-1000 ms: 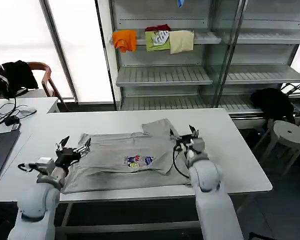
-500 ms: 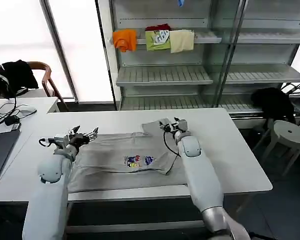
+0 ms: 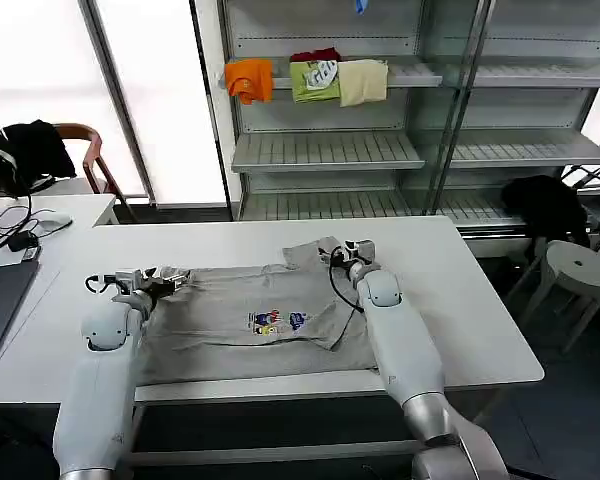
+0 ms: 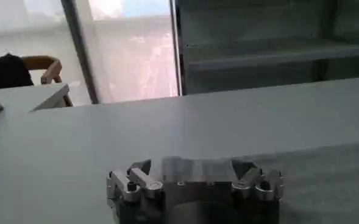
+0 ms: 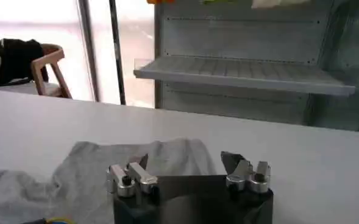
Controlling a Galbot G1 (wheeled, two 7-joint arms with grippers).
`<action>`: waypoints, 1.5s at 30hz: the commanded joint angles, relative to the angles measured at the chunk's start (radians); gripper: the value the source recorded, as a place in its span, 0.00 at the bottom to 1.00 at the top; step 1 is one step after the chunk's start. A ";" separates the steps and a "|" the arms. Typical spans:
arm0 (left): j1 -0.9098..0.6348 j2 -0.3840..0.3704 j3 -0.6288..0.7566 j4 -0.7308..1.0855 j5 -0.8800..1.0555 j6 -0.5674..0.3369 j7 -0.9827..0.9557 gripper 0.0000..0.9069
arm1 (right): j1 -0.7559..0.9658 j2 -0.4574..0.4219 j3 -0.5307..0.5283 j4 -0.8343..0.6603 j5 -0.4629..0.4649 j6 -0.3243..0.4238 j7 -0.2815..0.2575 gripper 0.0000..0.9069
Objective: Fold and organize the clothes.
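Observation:
One light grey short-sleeved shirt [image 3: 230, 318] lies spread on the white table [image 3: 460, 290], its small multicolour chest print [image 3: 277, 322] facing up. My left gripper [image 3: 170, 279] hovers low at the shirt's far left corner, open, with the shirt's cloth between its fingers. In the left wrist view the shirt's grey cloth [image 4: 331, 176] reaches between that gripper's fingers. My right gripper [image 3: 338, 250] is at the raised sleeve on the shirt's far right, open. In the right wrist view the sleeve [image 5: 106, 164] lies just beyond the open right gripper [image 5: 185, 159].
A laptop [image 3: 0, 300] and cables sit on the side table at left. A chair with black clothing [image 3: 30, 150] stands behind it. Shelving [image 3: 330, 150] behind the table carries orange, green and cream garments [image 3: 310, 80]. A white stool [image 3: 580, 265] stands at right.
Both arms have reached forward from the shirt's near side to its far edge. The left gripper has also dropped lower toward the cloth. The shirt has not moved.

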 commanded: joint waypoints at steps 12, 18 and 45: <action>-0.042 0.013 -0.009 0.108 -0.068 0.007 0.003 0.01 | 0.002 0.049 -0.006 -0.030 -0.002 0.004 -0.014 0.00; -0.031 0.010 -0.002 0.088 -0.069 0.007 0.006 0.01 | -0.010 0.049 -0.006 -0.012 -0.005 -0.013 -0.012 0.00; 0.068 0.029 -0.009 -0.195 -0.260 0.014 -0.009 0.00 | -0.178 0.049 -0.039 0.449 0.026 -0.085 0.026 0.00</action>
